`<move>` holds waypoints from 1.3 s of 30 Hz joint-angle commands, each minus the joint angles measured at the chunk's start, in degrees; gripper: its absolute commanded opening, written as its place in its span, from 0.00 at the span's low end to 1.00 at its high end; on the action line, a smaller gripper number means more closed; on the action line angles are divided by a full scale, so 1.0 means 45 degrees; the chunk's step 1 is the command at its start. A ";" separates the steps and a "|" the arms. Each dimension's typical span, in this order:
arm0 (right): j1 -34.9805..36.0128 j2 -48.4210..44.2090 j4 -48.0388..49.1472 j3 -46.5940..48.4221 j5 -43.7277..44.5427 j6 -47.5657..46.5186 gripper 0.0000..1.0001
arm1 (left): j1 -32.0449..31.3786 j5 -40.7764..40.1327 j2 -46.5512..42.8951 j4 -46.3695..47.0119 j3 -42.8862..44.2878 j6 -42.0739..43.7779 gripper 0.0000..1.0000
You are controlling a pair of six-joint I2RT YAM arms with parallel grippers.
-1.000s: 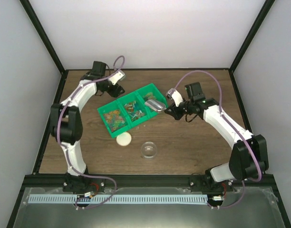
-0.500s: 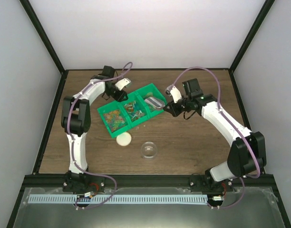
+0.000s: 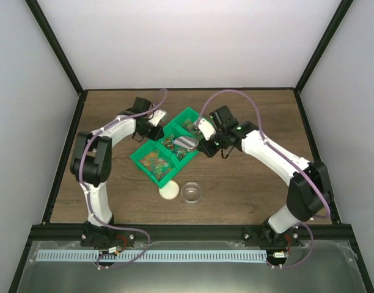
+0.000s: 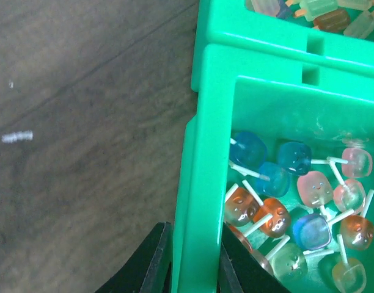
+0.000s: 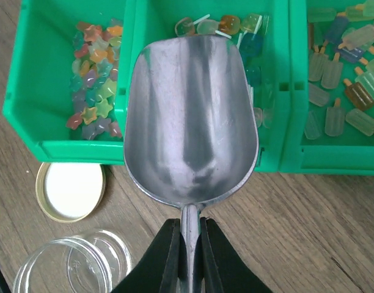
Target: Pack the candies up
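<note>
A green three-compartment bin (image 3: pixel 151 170) holds candies: star sweets (image 5: pixel 96 91) in one end cell, lollipop sweets (image 4: pixel 297 201) in the middle cell, popsicle sweets (image 5: pixel 343 104) in the other end. My left gripper (image 4: pixel 193 262) is shut on the bin's far wall (image 4: pixel 202 183). My right gripper (image 5: pixel 188 253) is shut on the handle of an empty metal scoop (image 5: pixel 190 119), which hovers over the middle cell. The scoop also shows in the top view (image 3: pixel 187 142).
A clear round jar (image 3: pixel 191 193) stands open in front of the bin, also low left in the right wrist view (image 5: pixel 77 265). Its tan lid (image 3: pixel 169 191) lies beside it, touching the bin's near corner.
The left gripper has closed on the bin wall and the bin has shifted toward the near side, against the lid. The right gripper carried the scoop left, from the end cell to the middle cell.
</note>
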 commanded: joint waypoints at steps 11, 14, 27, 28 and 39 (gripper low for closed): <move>0.0974 0.2591 -0.2920 0.3252 0.2394 -0.0475 0.01 | -0.0156 0.0096 -0.2731 0.1762 -0.2749 -0.2650 0.43; 0.1289 0.2923 -0.3585 0.3927 0.2792 -0.0726 0.01 | -0.0122 0.0152 -0.2862 0.1904 -0.2857 -0.2821 0.47; 0.1683 0.4312 -0.5235 0.5325 0.4446 -0.1285 0.01 | -0.0006 0.0934 -0.2029 0.1998 -0.2952 -0.3406 0.31; 0.1696 0.4413 -0.5273 0.5369 0.4551 -0.1306 0.01 | -0.0006 0.0992 -0.1984 0.2058 -0.3002 -0.3463 0.28; 0.2042 0.5944 -0.6807 0.7850 0.5542 -0.2232 0.01 | -0.0055 0.1291 -0.2324 0.2602 -0.3282 -0.3897 0.24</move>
